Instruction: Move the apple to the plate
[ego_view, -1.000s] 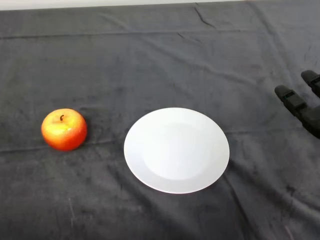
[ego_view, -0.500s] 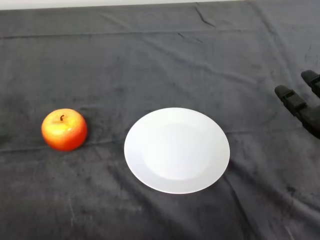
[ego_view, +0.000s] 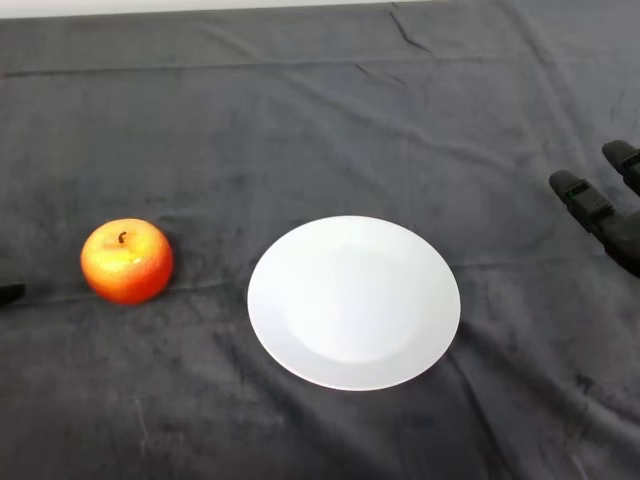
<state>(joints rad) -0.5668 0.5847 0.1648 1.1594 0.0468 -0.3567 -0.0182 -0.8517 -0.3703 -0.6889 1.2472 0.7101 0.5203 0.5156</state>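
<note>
The left hand (ego_view: 8, 293) barely peeks in at the left edge, fingers' state impossible to tell; apple (ego_view: 127, 261) waits left of the empty plate (ego_view: 354, 301). Reach comes next.

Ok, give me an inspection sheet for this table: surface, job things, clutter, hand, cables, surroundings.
Surface: dark cloth, wrinkled, covering the table.
Job things: apple upright on the cloth, left of the plate and apart from it; the plate holds nothing.
Clutter: nothing seen.
Hand: only a dark tip shows at the left edge, near the apple, too little to judge; black fingers at the right edge, clear of the plate.
Cables: nothing seen.
Surroundings: pale strip beyond the cloth's far edge.
</note>
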